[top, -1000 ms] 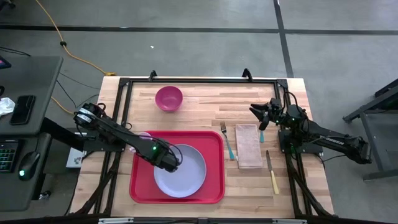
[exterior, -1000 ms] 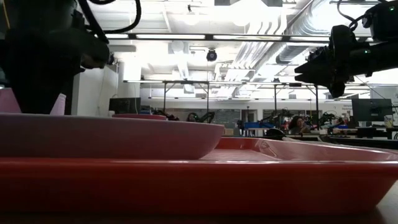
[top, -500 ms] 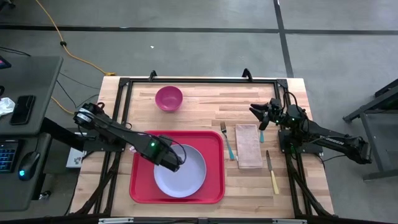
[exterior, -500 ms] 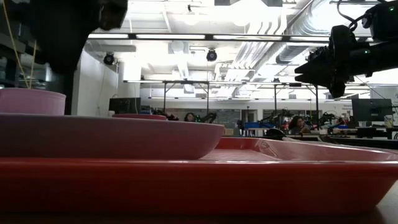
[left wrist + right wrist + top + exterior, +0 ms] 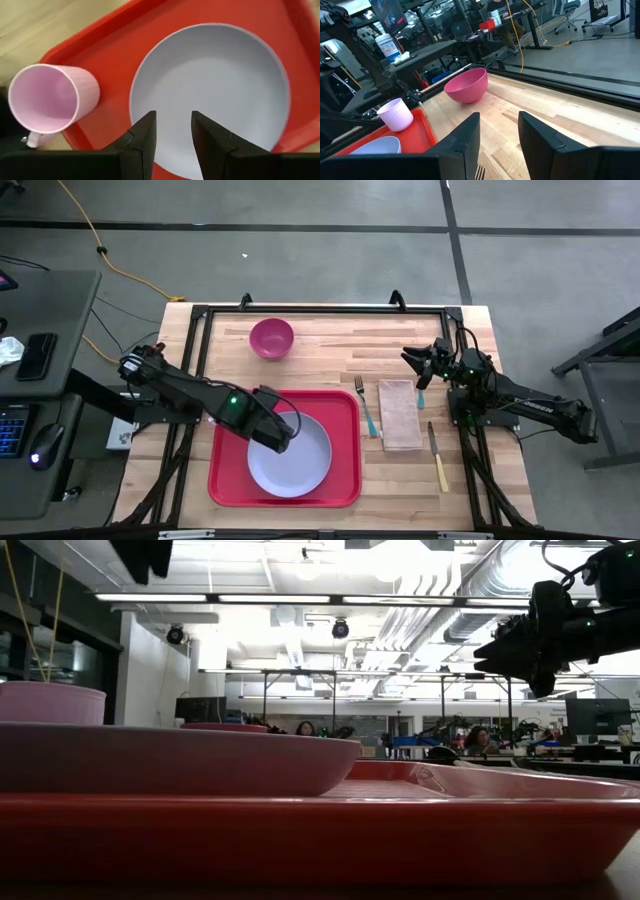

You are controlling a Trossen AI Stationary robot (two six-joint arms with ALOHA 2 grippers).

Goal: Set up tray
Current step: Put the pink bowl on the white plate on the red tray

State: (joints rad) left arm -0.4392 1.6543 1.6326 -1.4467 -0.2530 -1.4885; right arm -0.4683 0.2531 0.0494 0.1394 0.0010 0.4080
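Note:
The red tray [image 5: 342,482] [image 5: 400,830] [image 5: 115,45] lies flat on the near left of the table. A lavender plate [image 5: 300,460] [image 5: 210,95] [image 5: 170,755] rests on it. A pink cup [image 5: 52,102] [image 5: 396,114] [image 5: 50,702] stands upright at the tray's far-left corner, hidden under my left arm in the high view. My left gripper [image 5: 276,436] [image 5: 172,130] hangs open above the plate's left part, touching nothing. My right gripper [image 5: 410,362] [image 5: 499,135] [image 5: 490,645] waits open in the air over the table's right far part.
A magenta bowl [image 5: 271,338] [image 5: 466,86] sits far of the tray. Right of the tray lie a teal-handled fork [image 5: 366,408], a tan napkin [image 5: 400,415] and a yellow-handled knife [image 5: 438,455]. A black frame runs along the table's edges.
My left gripper has risen straight up from just over the plate's left part, leaving the low view almost wholly and uncovering the pink cup there. The plate, cup and tray have stayed where they were.

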